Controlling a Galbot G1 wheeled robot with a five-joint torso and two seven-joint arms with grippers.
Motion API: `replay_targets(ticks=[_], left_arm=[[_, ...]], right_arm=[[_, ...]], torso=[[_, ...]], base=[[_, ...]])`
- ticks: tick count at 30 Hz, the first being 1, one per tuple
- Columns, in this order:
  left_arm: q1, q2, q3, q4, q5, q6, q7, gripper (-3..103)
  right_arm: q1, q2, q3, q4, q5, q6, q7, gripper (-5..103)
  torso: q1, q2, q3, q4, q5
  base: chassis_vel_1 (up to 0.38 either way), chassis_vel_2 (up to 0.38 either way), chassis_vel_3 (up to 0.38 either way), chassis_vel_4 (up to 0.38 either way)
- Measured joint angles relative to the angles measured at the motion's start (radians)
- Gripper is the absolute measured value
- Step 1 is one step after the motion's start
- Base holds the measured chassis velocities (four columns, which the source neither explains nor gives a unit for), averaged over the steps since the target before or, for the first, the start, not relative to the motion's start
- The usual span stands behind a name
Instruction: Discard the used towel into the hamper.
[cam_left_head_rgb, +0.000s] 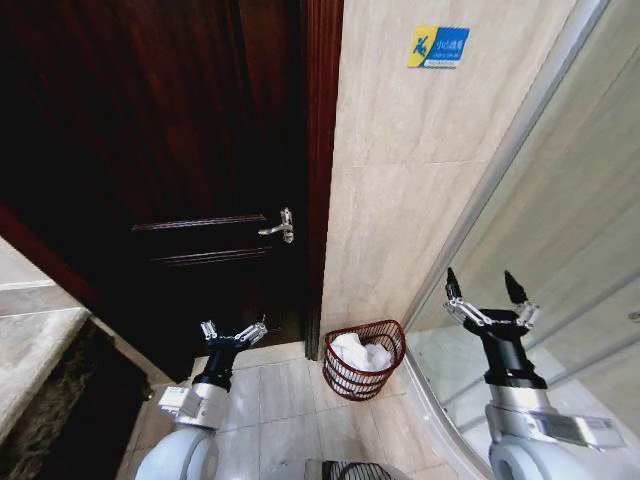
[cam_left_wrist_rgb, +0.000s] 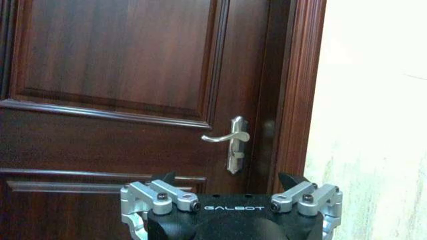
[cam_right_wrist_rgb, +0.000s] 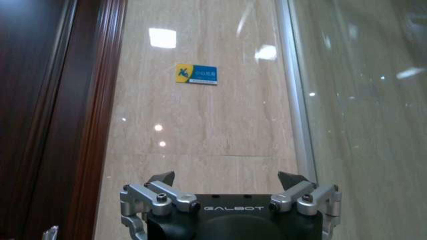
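- Tiled bathroom: dark wooden door (cam_left_head_rgb: 200, 150), glass shower wall (cam_left_head_rgb: 560, 250).
- Hamper (cam_left_head_rgb: 364, 358) on the floor by the wall, white towel (cam_left_head_rgb: 360, 352) already inside.
- Left gripper (cam_left_head_rgb: 233, 335) and right gripper (cam_left_head_rgb: 490, 300) raised either side of it, jaws apart, empty.

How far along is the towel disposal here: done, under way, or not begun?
It looks done: white towel lies inside the hamper on the floor by the door. Nothing is in hand; the left tool and right tool are open, empty and raised. Nothing visible remains.
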Motion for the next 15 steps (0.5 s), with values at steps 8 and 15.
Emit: replay_targets(ticks=[8,15], left_arm=[[0.000,0.000,0.000,0.000,0.000,0.000,0.000,100],[0.000,0.000,0.000,0.000,0.000,0.000,0.000,100]], right_arm=[[0.031,0.003,0.000,-0.004,-0.018,0.001,0.001,100],[0.046,0.002,-0.001,-0.006,-0.018,0.011,0.001,100]], torso=[[0.000,0.000,0.000,0.0000,-0.0001],[0.000,0.000,0.000,0.0001,0.0000]], base=[[0.000,0.000,0.000,0.000],[-0.064,-0.067,0.088,0.076]])
